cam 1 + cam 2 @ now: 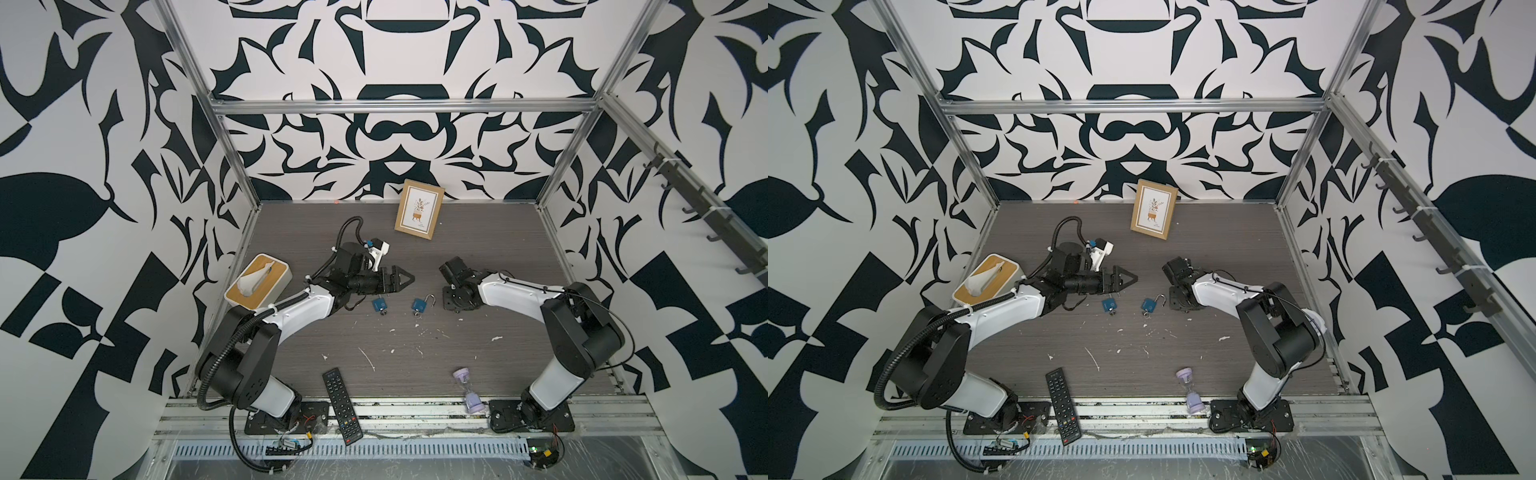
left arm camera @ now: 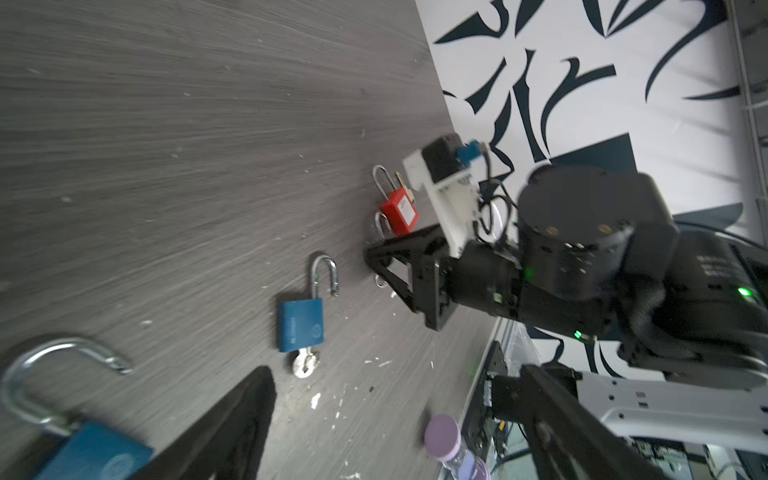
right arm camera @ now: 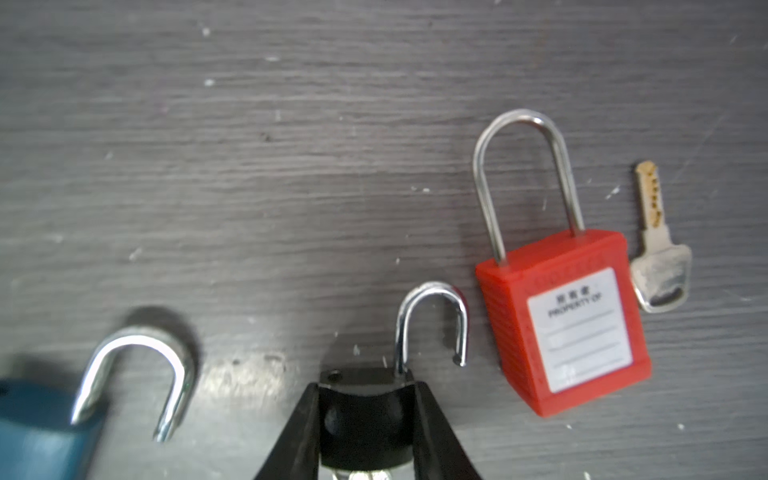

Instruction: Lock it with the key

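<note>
Right gripper (image 3: 365, 388): points down at the surface (image 1: 478, 249) with its two fingers pressed against either flank of the black padlock (image 3: 365, 419), so it has hold of the body.
Why there: the grip sits low on the body, which leaves the shackle (image 3: 432, 320) clear to be pushed home.
Black padlock: lies flat under the right wrist and is not locked; one leg of the shackle is seated and the free end hangs outside the body.
Its key: a glint of metal shows under the body in the right wrist view, but I cannot tell whether it is a key in the keyway.
Left gripper (image 1: 409, 278): spread wide and holding nothing; it hovers side-on above the two blue locks, probably kept free to work the key or shackle.
Blue padlock (image 2: 301, 324): just beside the right gripper, shackle open, with a key (image 2: 305, 363) in its base.
Second blue padlock (image 2: 83, 453): under the left gripper, shackle also open.
Red padlock (image 3: 569, 316): just beside the black one, shackle seated, with a loose key (image 3: 660, 257) right next to it.
Step in hand: judged as steadying the black padlock before closing it.
Risk: the neighbouring locks lie close enough to be nudged.
</note>
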